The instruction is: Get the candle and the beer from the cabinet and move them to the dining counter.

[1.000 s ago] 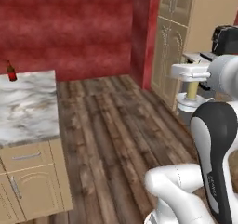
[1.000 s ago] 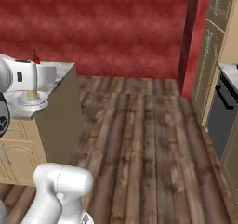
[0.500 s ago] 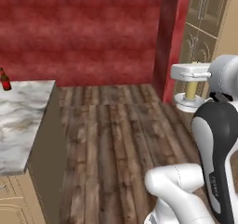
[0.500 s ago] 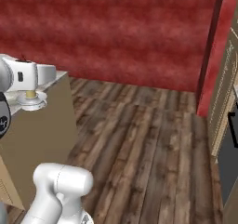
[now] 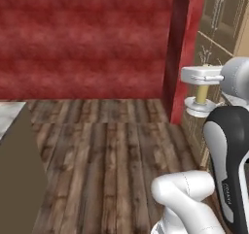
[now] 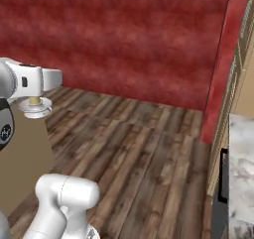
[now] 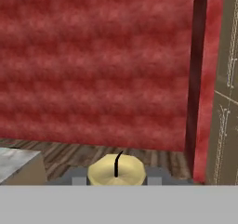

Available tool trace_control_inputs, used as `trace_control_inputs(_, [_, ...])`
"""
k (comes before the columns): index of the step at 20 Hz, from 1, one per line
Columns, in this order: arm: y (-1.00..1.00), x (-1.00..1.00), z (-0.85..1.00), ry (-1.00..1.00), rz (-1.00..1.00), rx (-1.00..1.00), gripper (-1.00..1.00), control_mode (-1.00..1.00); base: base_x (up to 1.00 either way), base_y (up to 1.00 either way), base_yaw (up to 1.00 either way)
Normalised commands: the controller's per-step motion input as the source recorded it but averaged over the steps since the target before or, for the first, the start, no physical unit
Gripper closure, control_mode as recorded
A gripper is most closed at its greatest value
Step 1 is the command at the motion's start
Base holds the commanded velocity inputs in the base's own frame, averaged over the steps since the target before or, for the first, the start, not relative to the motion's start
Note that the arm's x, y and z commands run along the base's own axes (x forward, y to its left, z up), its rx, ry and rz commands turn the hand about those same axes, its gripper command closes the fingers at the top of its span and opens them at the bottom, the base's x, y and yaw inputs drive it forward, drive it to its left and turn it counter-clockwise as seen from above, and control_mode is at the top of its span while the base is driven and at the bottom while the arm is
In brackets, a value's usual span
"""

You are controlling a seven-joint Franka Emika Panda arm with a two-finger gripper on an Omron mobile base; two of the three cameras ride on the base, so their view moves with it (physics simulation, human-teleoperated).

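From the left base view, at 3 o'clock, I see the gripper (image 5: pixel 201 80) with its jaws clenched on the candle (image 5: pixel 202 94); the pale stick stands upright, long axis vertical, its silver dish below the jaws. The white arm rises at lower right, hand held level.

In the right base view, at 9 o'clock, the candle hangs beneath the hand above the wooden floor (image 6: pixel 144 153).

In the hand view, at 6 o'clock, I look down on its yellow top and black wick between the fingertips (image 7: pixel 78 178), facing the red wall (image 7: pixel 93 60).

Kitchen: marble counter (image 6: pixel 242 158), tan cabinets (image 5: pixel 221 19)
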Motion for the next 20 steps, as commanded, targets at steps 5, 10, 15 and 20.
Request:
trace_control_inputs(5, [0.00,0.00,0.00,0.00,0.00,0.00,1.00,1.00,1.00,-0.53,0.30])
trace_control_inputs(10, [0.00,0.00,0.00,0.00,0.00,0.00,1.00,1.00,1.00,-0.38,0.24])
trace_control_inputs(15, [0.00,0.00,0.00,0.00,0.00,0.00,1.00,1.00,1.00,-0.33,0.23])
trace_control_inputs(20, [0.00,0.00,0.00,0.00,0.00,0.00,1.00,1.00,1.00,-0.54,0.24])
